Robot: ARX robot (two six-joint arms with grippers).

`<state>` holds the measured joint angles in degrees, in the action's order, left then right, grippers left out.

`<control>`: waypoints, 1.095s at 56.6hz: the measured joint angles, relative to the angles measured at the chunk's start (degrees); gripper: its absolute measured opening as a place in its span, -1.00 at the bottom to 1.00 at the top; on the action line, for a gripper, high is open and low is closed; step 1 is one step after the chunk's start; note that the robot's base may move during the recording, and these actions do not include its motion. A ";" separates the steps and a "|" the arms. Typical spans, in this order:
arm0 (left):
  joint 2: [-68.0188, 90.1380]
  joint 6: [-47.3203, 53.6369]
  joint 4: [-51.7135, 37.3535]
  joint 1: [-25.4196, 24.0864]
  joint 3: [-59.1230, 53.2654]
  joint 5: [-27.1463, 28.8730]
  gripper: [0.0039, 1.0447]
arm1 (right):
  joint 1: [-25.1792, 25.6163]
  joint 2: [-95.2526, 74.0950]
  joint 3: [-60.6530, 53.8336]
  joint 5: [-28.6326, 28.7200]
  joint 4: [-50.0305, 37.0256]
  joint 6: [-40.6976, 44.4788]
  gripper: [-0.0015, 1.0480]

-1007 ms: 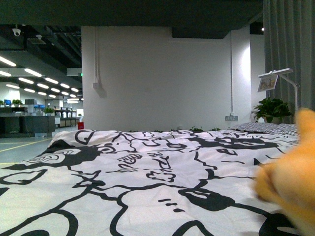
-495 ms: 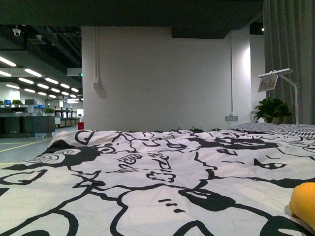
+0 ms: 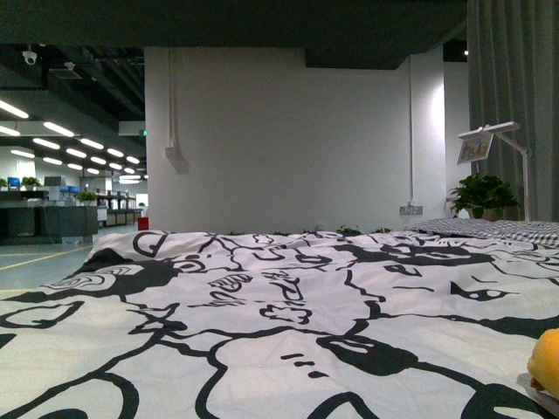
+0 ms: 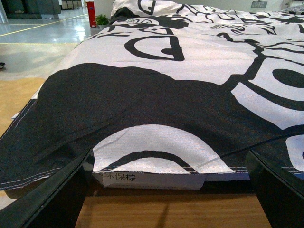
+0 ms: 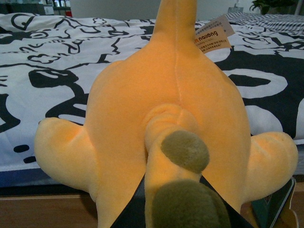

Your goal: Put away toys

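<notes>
The yellow-orange plush toy [image 5: 166, 114] fills the right wrist view, seen from behind, with stubby limbs, a dark-tipped tail and a paper tag [image 5: 212, 34]. My right gripper [image 5: 175, 209] is shut on the plush toy at its lower end, at the near edge of the bed. In the front view only a small orange part of the toy [image 3: 547, 360] shows at the lower right edge. My left gripper [image 4: 166, 209] is open and empty, its dark fingers [image 4: 42, 199] spread at the bed's near edge, over a wooden board [image 4: 166, 211].
A bed with a black-and-white patterned cover [image 3: 262, 305] fills the foreground. A checkered pillow [image 3: 498, 229], a potted plant [image 3: 482, 194] and a lamp [image 3: 493, 140] stand at the far right. A white wall [image 3: 288, 140] is behind; open office floor lies left.
The plush toy has dropped and moved right in the front view, from a large blurred shape at the right edge to a small patch in the lower right corner.
</notes>
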<state>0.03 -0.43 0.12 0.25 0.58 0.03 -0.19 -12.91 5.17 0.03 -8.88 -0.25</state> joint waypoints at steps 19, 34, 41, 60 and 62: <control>0.00 0.00 0.00 0.00 0.00 -0.04 0.88 | 0.04 10.03 -1.95 0.00 8.63 0.04 -0.82; 0.00 0.00 0.00 0.00 0.00 -0.02 0.88 | 0.04 12.59 -4.33 0.02 8.63 0.07 -0.82; 0.00 0.00 0.00 0.00 0.00 0.00 0.88 | 0.07 12.68 -4.33 0.02 8.63 0.07 -0.82; 0.00 0.00 0.00 0.00 0.00 0.00 0.88 | 0.07 12.70 -4.33 0.02 8.63 0.07 -0.82; 0.00 0.00 0.00 0.00 0.00 0.00 0.88 | 0.07 12.70 -4.33 0.02 8.63 0.07 -0.82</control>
<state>0.03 -0.43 0.12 0.25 0.58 0.03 -0.12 -0.21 0.84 0.05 -0.25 -0.19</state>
